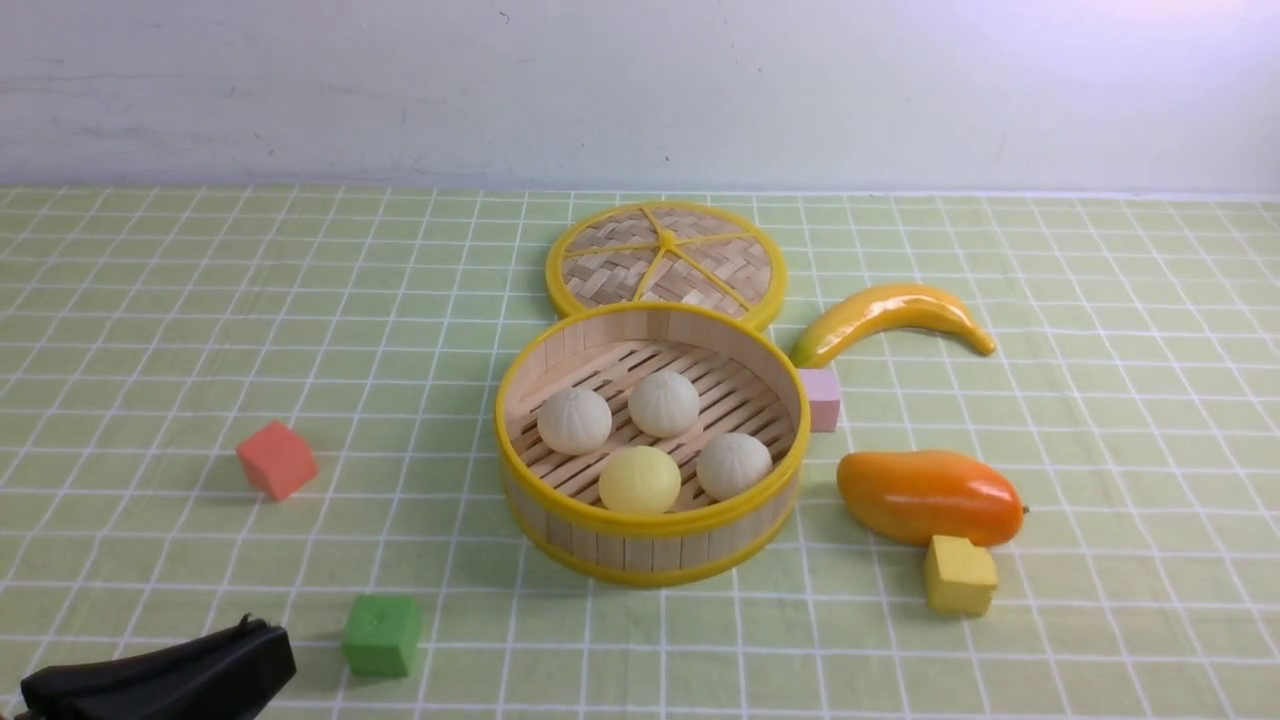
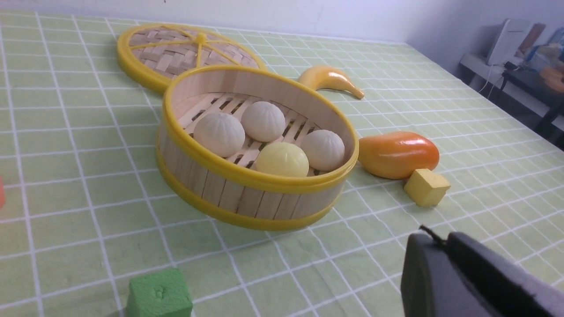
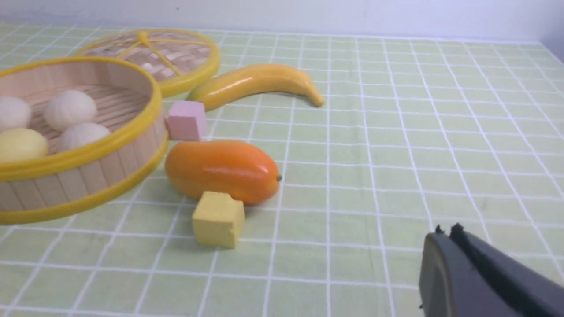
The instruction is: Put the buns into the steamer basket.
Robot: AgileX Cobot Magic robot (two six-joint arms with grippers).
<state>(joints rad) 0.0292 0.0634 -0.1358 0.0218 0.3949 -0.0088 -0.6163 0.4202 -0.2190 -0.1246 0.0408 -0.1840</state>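
The steamer basket (image 1: 560, 528) stands mid-table, round pale bamboo with yellow rims. Inside it lie three off-white pleated buns (image 1: 574, 421), (image 1: 664, 403), (image 1: 734, 466) and one smooth pale yellow bun (image 1: 640, 480). The basket also shows in the left wrist view (image 2: 211, 185) and the right wrist view (image 3: 66, 185). My left gripper (image 1: 262, 645) is shut and empty at the front left, well clear of the basket; it shows in the left wrist view (image 2: 440, 240). My right gripper (image 3: 445, 233) is shut and empty, seen only in the right wrist view.
The flat woven lid (image 1: 665, 260) lies behind the basket. A banana (image 1: 890, 315), a pink cube (image 1: 822, 398), an orange mango (image 1: 928, 495) and a yellow cube (image 1: 960, 574) lie to the right. A red cube (image 1: 277, 459) and a green cube (image 1: 381, 635) lie to the left.
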